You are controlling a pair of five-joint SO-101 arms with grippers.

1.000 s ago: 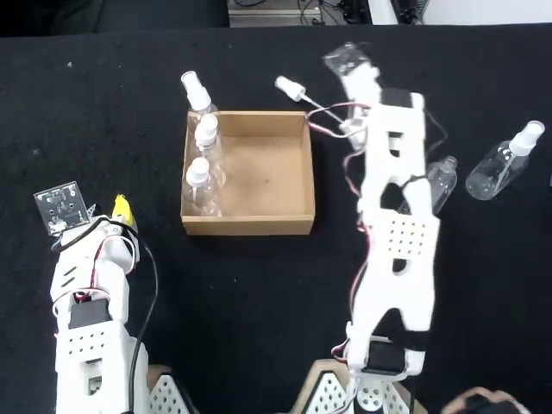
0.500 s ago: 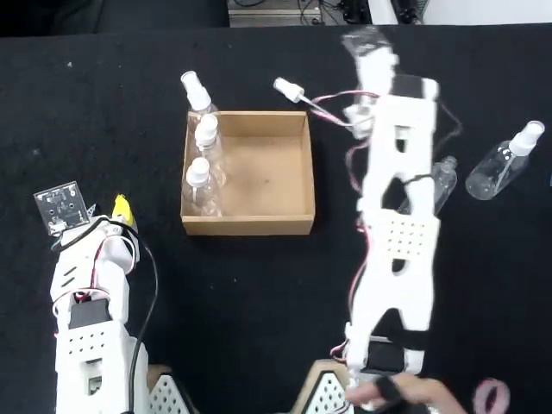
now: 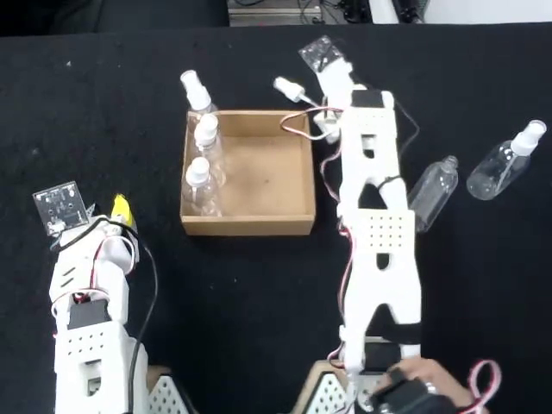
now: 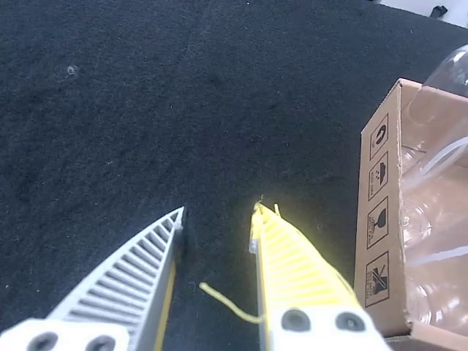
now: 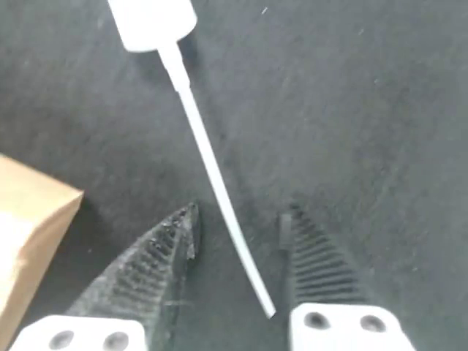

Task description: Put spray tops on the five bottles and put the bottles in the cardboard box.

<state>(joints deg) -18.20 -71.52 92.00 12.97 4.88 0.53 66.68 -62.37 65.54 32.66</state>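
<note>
The cardboard box point(image 3: 259, 226) stands mid-table with two capped clear bottles point(image 3: 205, 138) point(image 3: 197, 183) lying along its left wall. A third capped bottle point(image 3: 196, 92) rests at its back left corner. A loose white spray top point(image 3: 290, 88) point(image 5: 151, 17) lies just behind the box's back right corner. Its thin tube point(image 5: 212, 175) runs between the fingers of my open right gripper point(image 5: 238, 219), which hovers low over it. An uncapped bottle point(image 3: 431, 191) and a capped one point(image 3: 504, 162) lie right of the right arm point(image 3: 373, 185). My left gripper point(image 4: 218, 212) is open over bare cloth, left of the box point(image 4: 382, 212).
Black cloth covers the table. The right arm stretches from the front edge up past the box's right side. The left arm point(image 3: 86, 293) sits at the front left. A box corner point(image 5: 29, 234) lies close beside the right gripper.
The right arm swung left and a little toward the box, bringing its gripper over the loose spray top's tube and uncovering the uncapped bottle. The left arm stayed still.
</note>
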